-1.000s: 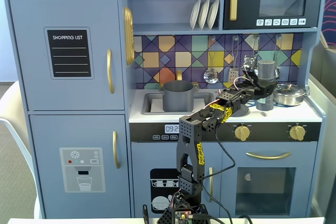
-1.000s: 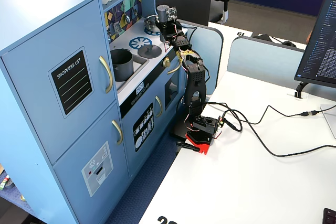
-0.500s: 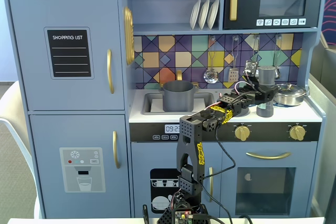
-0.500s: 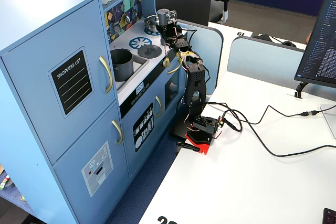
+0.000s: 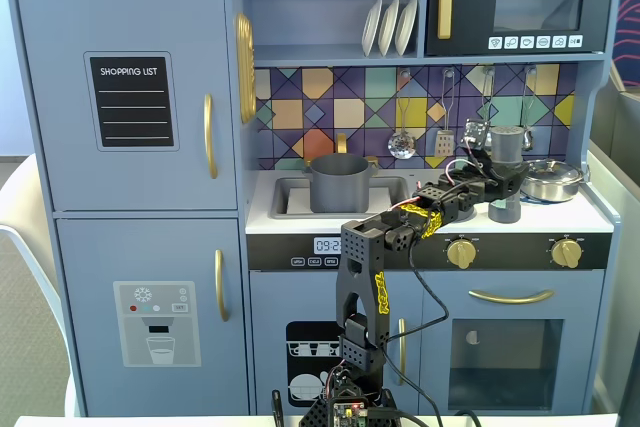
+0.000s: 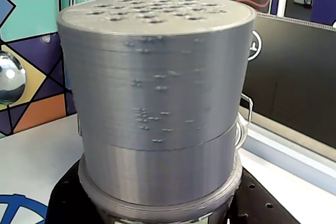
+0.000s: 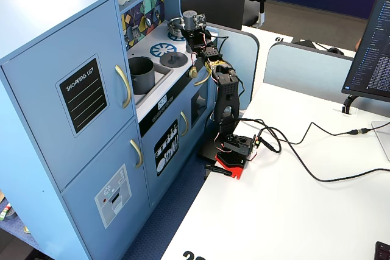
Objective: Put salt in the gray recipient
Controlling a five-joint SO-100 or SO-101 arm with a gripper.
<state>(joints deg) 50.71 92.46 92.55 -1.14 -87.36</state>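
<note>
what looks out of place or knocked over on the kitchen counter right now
Nothing stands out. The salt is upright at the hand, the gray pot sits level in the sink, and the silver pot keeps its lid.

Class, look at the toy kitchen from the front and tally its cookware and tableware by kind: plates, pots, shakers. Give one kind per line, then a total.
White plates on the shelf: 3
Pots, the gray pot in the sink and the shiny silver pot: 2
Salt shaker: 1
Total: 6
</note>
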